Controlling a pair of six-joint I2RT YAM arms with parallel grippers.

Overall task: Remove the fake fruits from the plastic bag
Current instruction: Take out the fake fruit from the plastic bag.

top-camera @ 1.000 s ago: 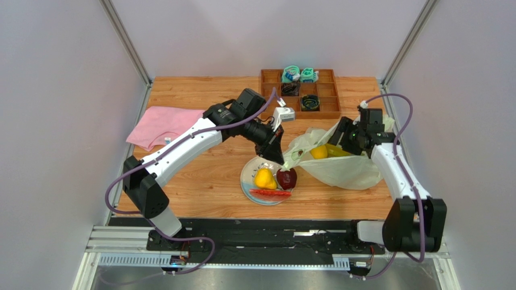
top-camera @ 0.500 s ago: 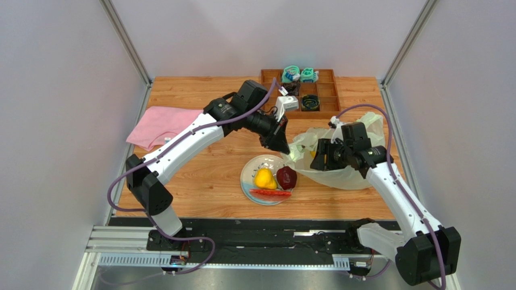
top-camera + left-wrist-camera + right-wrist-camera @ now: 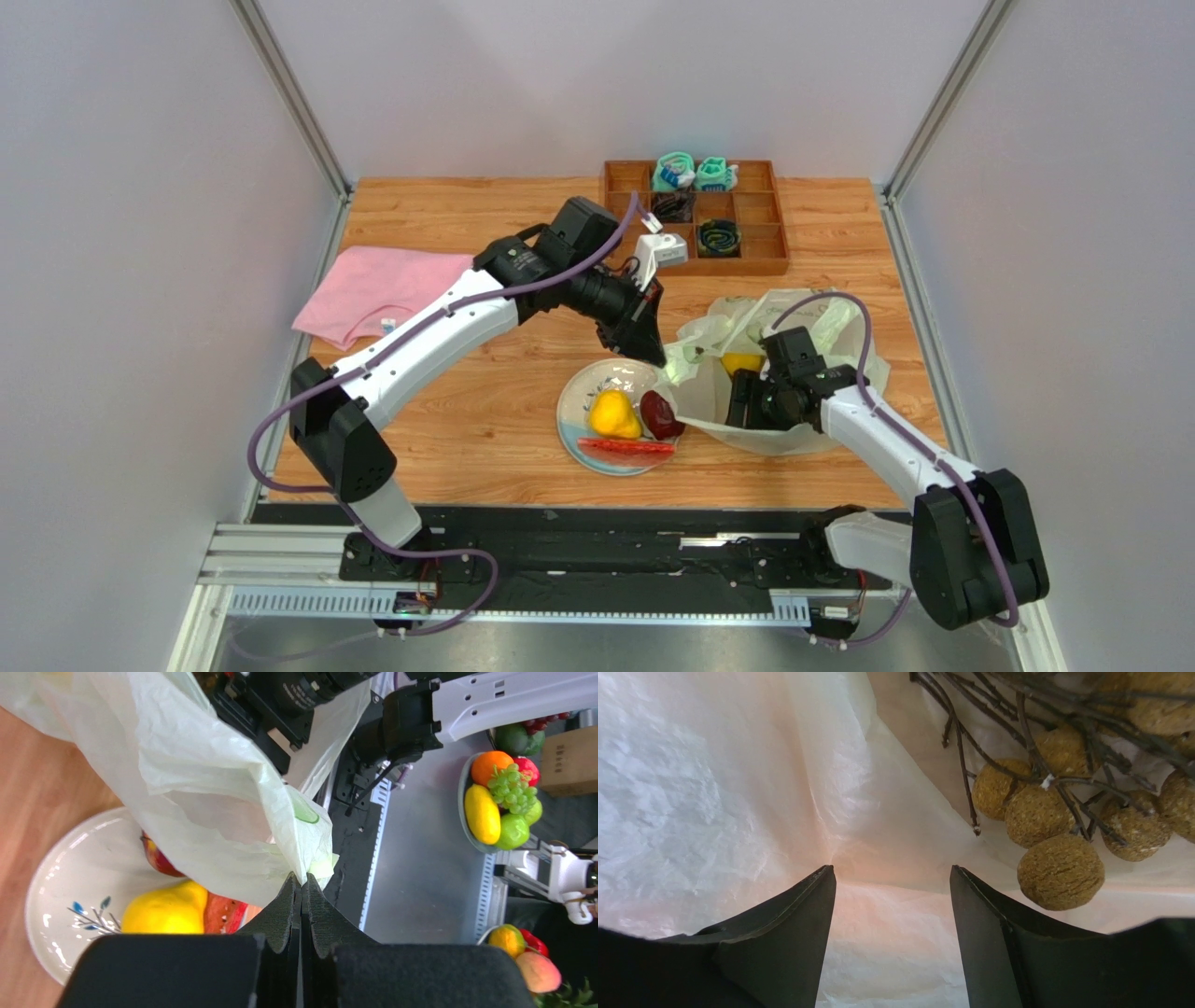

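"Top external view, from the near edge of the worktop (image 3: 463,406): what is entered first?"

"Item one: a white plate (image 3: 582,392), at the middle of the near edge. On it are a yellow pear (image 3: 610,412), a dark red round fruit (image 3: 662,415) and, on the nearest side, a red slice (image 3: 624,448). All three lie outside the bag."

"And to its right?"

"Item two: the plastic bag (image 3: 839,347), pale and crinkled, just beside the plate toward the right edge. One yellow fruit (image 3: 741,363) shows inside its mouth. The right gripper (image 3: 735,412) reaches into the bag. In the right wrist view its jaws stand apart with only bag film beyond them and nothing gripped. A bunch of brown round fruits (image 3: 1060,871) on dark twigs lies close to one finger. Whether they touch cannot be told."

"Beyond the plate?"

"Item three: the left gripper (image 3: 645,346), at the bag's left rim. In the left wrist view its jaws are pressed together on a pinch of the bag's edge. The film hangs from that pinch over part of the plate."

"Farther back?"

"Item four: a pink folded cloth (image 3: 379,291), by the left edge. Item five: a brown wooden tray (image 3: 758,245), at the far edge, right of middle and divided into compartments. It holds teal items (image 3: 675,171) in its far compartments and black items (image 3: 720,238) in nearer ones."
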